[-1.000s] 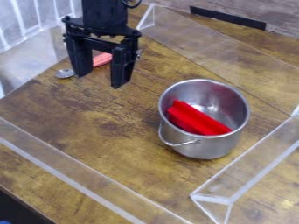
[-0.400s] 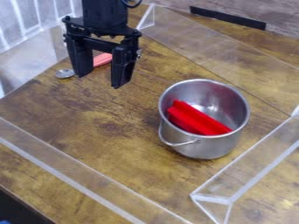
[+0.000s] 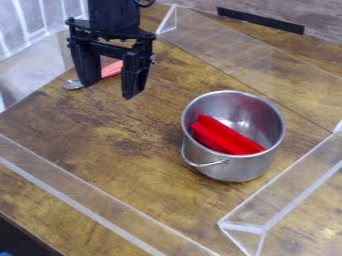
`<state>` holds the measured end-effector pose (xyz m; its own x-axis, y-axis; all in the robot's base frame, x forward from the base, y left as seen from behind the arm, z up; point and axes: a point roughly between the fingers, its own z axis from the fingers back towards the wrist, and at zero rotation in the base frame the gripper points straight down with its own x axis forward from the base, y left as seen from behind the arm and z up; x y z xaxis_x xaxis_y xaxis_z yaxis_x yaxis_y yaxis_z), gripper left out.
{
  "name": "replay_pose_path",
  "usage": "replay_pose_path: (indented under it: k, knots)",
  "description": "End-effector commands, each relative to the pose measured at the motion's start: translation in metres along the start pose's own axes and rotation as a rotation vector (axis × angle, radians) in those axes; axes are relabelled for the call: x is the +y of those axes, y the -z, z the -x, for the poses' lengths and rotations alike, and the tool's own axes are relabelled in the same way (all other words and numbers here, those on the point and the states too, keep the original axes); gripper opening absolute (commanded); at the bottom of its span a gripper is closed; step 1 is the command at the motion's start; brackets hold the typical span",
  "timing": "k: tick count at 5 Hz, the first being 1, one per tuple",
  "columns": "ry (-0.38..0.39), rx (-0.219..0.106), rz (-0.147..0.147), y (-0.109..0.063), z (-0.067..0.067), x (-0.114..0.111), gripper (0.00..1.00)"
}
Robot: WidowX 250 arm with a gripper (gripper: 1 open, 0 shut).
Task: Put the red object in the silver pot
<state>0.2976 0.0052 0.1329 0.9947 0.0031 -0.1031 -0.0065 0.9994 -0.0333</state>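
Task looks finished: bright red flat plastic block point(image 3: 227, 134) lies slanted inside the round shiny steel pot point(image 3: 262, 152) on the wooden desk point(image 3: 107, 150), while the black end effector point(image 3: 111, 85) hangs spread and empty, well apart.

Red object point(image 3: 227, 135) inside silver pot point(image 3: 235, 134) (tilted)

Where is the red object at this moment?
The red object lies inside the silver pot, at the right of the camera view, apart from the open gripper at upper left.
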Motion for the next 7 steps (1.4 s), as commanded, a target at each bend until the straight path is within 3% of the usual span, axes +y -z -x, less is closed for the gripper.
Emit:
replay_pose_path:
  k: [1,4,7]
  knots:
    - [-0.009,-0.047,-0.004,-0.0141,0.0022,0.0001,1.00]
    - [0.009,-0.056,-0.030,-0.0158,0.0005,-0.0094,1.00]
    - [-0.006,-0.060,-0.028,-0.0119,-0.0061,-0.0001,1.00]
